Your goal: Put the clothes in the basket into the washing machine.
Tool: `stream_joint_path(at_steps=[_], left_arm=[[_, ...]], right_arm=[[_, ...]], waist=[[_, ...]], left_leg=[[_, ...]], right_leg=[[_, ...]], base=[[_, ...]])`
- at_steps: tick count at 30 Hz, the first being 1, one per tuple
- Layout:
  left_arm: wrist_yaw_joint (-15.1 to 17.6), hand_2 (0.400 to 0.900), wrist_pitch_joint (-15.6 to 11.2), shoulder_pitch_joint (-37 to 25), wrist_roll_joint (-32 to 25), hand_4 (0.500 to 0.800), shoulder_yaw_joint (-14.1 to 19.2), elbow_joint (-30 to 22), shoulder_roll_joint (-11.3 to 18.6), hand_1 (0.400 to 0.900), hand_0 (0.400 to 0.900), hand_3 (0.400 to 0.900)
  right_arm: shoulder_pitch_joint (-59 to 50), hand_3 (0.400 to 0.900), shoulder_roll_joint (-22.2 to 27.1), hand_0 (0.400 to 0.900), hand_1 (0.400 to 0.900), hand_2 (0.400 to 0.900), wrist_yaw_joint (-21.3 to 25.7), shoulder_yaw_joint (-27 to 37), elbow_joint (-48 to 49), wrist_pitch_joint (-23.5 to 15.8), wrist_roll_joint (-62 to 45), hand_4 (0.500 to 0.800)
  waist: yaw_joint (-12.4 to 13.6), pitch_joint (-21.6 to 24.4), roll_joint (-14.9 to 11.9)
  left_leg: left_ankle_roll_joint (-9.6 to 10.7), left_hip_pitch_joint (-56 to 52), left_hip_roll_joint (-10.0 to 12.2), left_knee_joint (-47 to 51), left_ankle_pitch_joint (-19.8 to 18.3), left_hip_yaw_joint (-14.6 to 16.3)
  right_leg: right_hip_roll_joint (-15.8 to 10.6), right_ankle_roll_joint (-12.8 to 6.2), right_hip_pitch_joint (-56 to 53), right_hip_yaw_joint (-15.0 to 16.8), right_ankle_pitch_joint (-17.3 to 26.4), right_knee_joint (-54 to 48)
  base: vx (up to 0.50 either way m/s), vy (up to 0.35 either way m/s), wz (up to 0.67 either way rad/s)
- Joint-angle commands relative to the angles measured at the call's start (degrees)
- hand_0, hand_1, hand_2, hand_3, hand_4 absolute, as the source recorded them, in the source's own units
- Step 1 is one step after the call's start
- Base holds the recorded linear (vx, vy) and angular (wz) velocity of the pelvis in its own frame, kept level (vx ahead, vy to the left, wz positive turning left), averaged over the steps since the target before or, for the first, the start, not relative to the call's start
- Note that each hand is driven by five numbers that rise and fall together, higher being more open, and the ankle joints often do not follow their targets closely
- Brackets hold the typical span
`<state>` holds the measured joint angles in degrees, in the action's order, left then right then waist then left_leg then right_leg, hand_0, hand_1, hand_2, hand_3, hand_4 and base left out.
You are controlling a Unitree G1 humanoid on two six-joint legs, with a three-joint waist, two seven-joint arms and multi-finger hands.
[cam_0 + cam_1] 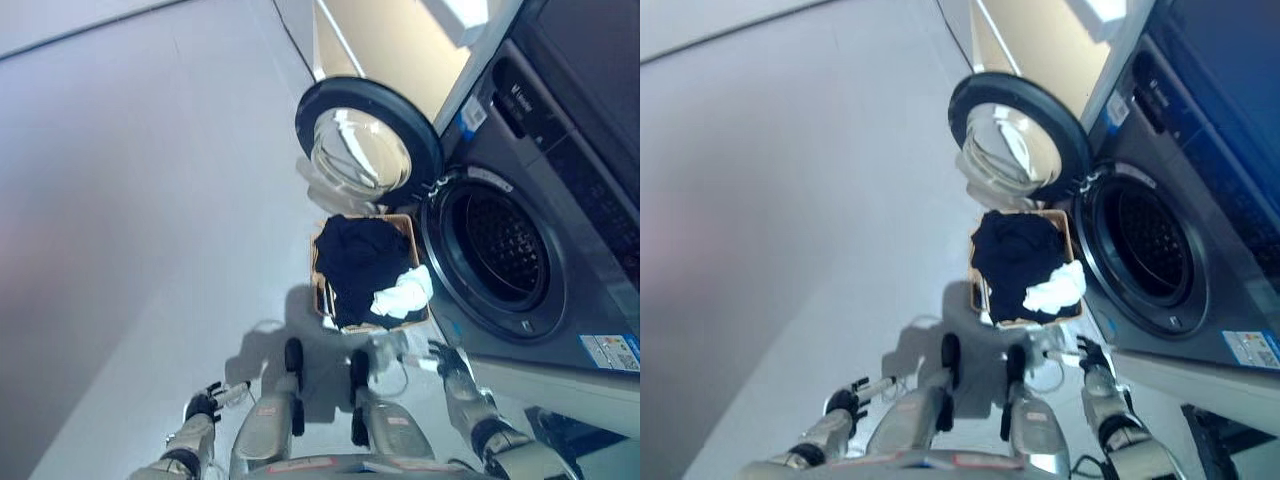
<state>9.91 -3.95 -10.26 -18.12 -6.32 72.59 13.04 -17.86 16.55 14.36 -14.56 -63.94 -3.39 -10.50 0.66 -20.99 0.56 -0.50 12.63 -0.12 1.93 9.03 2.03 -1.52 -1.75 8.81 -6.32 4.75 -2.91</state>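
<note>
A basket (322, 290) of dark clothes (360, 265) and one white garment (405, 293) sits just before the washing machine (560, 250), door open — both hands, left hand (205, 402) and right hand (447, 358), empty, fingers loose — next, reach in and grasp.

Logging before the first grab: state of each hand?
Left hand: open, holding nothing.
Right hand: open, holding nothing.

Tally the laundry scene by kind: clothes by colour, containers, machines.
Dark clothes in the basket: 1 pile
White clothes: 1, on the pile's near right
Baskets: 1
Washing machines: 1, door open
Total: 4
</note>
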Motion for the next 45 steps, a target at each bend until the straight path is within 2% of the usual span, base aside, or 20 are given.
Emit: stream_joint_path(at_steps=[1, 3, 4, 8, 12, 18, 26, 33, 39, 45], left_arm=[[3.39, 0.9, -1.45, 0.63, -2.95, 0.8, -2.76, -0.61, 0.83, 0.9, 0.9, 0.9], [3.64, 0.9, -1.55, -0.05, -3.36, 0.8, -2.96, -0.77, 1.0, 0.9, 0.9, 0.9], [4.02, 0.9, -1.94, -1.34, -3.97, 0.8, -3.76, -1.37, 1.28, 0.9, 0.9, 0.9], [5.28, 0.9, -2.77, -3.8, -4.81, 0.8, -5.28, -2.47, 1.61, 0.9, 0.9, 0.9], [7.44, 0.9, -3.58, -6.35, -5.24, 0.8, -6.55, -3.19, 2.01, 0.9, 0.9, 0.9], [8.42, 0.9, -4.95, -9.51, -7.83, 0.8, -8.21, -5.96, 2.09, 0.9, 0.9, 0.9], [9.89, 0.9, -6.23, -12.13, -9.92, 0.8, -9.89, -9.31, 1.81, 0.9, 0.9, 0.9], [10.59, 0.9, -8.14, -12.14, -11.85, 0.8, -10.85, -13.86, 2.2, 0.9, 0.9, 0.9], [10.91, 0.9, -8.83, -10.77, -12.08, 0.8, -11.62, -15.65, 1.88, 0.9, 0.9, 0.9], [10.35, 0.9, -8.86, -10.24, -12.36, 0.8, -11.78, -15.42, 1.72, 0.9, 0.9, 0.9]], right_arm=[[-6.12, 0.9, 4.99, 0.9, 0.9, 0.9, 3.96, -1.5, 6.44, -1.86, 2.8, 0.8], [-7.77, 0.9, 5.79, 0.9, 0.9, 0.9, 4.27, -2.19, 6.5, -1.85, 3.45, 0.8], [-11.43, 0.9, 7.94, 0.9, 0.9, 0.9, 5.36, -3.58, 5.48, -1.79, 4.73, 0.8], [-19.13, 0.9, 11.48, 0.9, 0.9, 0.9, 8.13, -6.24, 2.16, -1.41, 8.13, 0.8], [-27.18, 0.9, 14.95, 0.9, 0.9, 0.9, 14.83, -9.63, -1.21, 0.34, 15.03, 0.8], [-35.79, 0.9, 16.61, 0.9, 0.9, 0.9, 17.35, -12.44, -5.79, 0.44, 15.36, 0.8], [-40.15, 0.9, 16.94, 0.9, 0.9, 0.9, 22.34, -12.9, -11.98, 1.98, 16.11, 0.8], [-43.44, 0.9, 20.74, 0.9, 0.9, 0.9, 22.56, -14.04, -13.72, 2.12, 16.54, 0.8], [-44.67, 0.9, 22.36, 0.9, 0.9, 0.9, 23.24, -15.13, -13.72, 2.02, 17.32, 0.8], [-45.64, 0.9, 23.47, 0.9, 0.9, 0.9, 20.59, -18.67, -13.88, 2.16, 20.29, 0.8]], waist=[[1.19, -1.98, -0.33], [1.13, -2.48, -0.41], [1.27, -3.59, -0.37], [1.45, -5.55, -0.01], [1.25, -7.33, 0.49], [1.78, -8.8, 2.41], [2.52, -8.8, 4.85], [3.69, -8.8, 7.03], [4.23, -8.47, 7.38], [4.6, -7.43, 7.06]], left_leg=[[1.35, 4.89, -1.0, -8.48, -8.82, -0.35], [1.36, 6.44, -1.0, -9.25, -8.84, -0.34], [1.45, 8.8, -1.18, -10.55, -8.86, -0.49], [1.54, 13.27, -1.28, -13.42, -9.24, -0.7], [1.63, 18.5, -1.38, -17.94, -10.29, -0.65], [1.57, 27.13, -1.39, -24.13, -11.82, -0.57], [1.27, 39.56, -1.49, -34.24, -14.31, -0.42], [1.03, 49.17, -2.03, -43.94, -16.6, -0.19], [0.88, 54.98, -2.61, -50.32, -18.05, 0.17], [0.92, 59.13, -3.23, -53.79, -18.62, 0.05]], right_leg=[[-0.85, -2.45, 7.73, 1.77, -9.64, 14.04], [-0.88, -2.45, 9.48, 1.78, -9.76, 15.3], [-0.88, -2.44, 12.0, 1.74, -9.74, 16.84], [-0.99, -2.35, 16.66, 1.93, -9.97, 19.93], [-1.2, -2.22, 21.81, 2.16, -10.83, 24.04], [-1.72, -1.68, 31.05, 2.67, -12.12, 30.67], [-2.83, -0.65, 43.99, 3.4, -14.57, 41.01], [-4.42, -0.1, 54.54, 4.11, -17.51, 52.02], [-4.86, 0.16, 60.91, 4.31, -19.19, 58.76], [-5.1, 0.09, 65.46, 4.35, -19.95, 62.59]], base=[[0.0, 0.0, 0.0], [0.0, 0.002, 0.03], [0.02, -0.006, 0.05], [0.01, -0.004, 0.02], [0.0, 0.0, 0.0], [0.0, -0.011, 0.0], [-0.01, -0.019, 0.03], [-0.04, -0.017, 0.07], [-0.03, -0.011, 0.05], [-0.02, -0.009, 0.05]])
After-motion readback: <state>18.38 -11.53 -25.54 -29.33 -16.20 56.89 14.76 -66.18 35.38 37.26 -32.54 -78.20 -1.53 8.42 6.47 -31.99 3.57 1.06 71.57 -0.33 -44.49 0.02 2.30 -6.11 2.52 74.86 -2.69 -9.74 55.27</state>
